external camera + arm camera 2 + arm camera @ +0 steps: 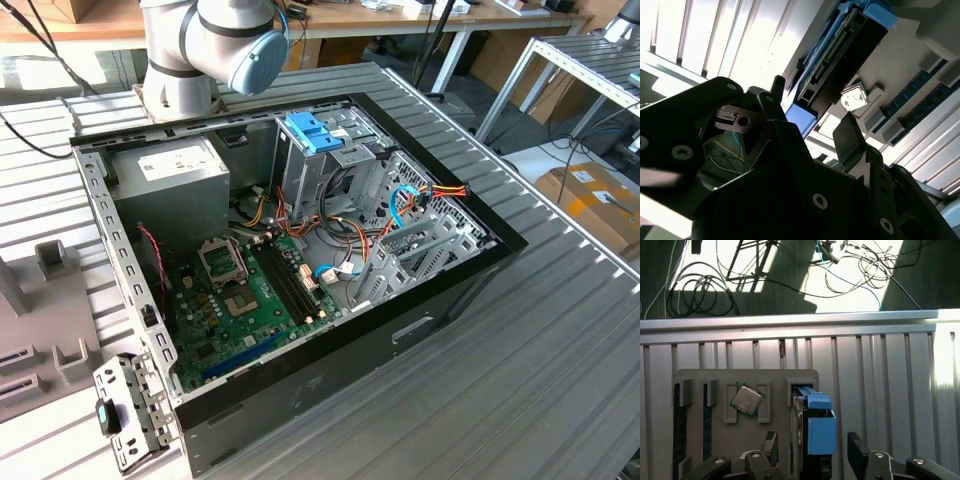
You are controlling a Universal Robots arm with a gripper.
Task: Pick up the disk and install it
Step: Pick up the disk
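The disk [819,425] stands on edge in a slot of a grey holder block [740,377] on the ribbed metal table. Its blue side rail faces up in the first wrist view. My gripper [812,440] is open and straddles the disk, one dark finger [771,442] on each side, with small gaps to the disk. In the second wrist view the disk [840,50] shows its dark connector edge and blue rails just beyond the gripper [812,112].
On the holder block beside the disk lie a processor chip [746,399] and memory sticks [679,425]. The open computer case [300,250] holds a blue tray [312,130], a grey power-supply box [165,170] and a green motherboard [245,300]. Cables [700,295] lie on the floor past the table edge.
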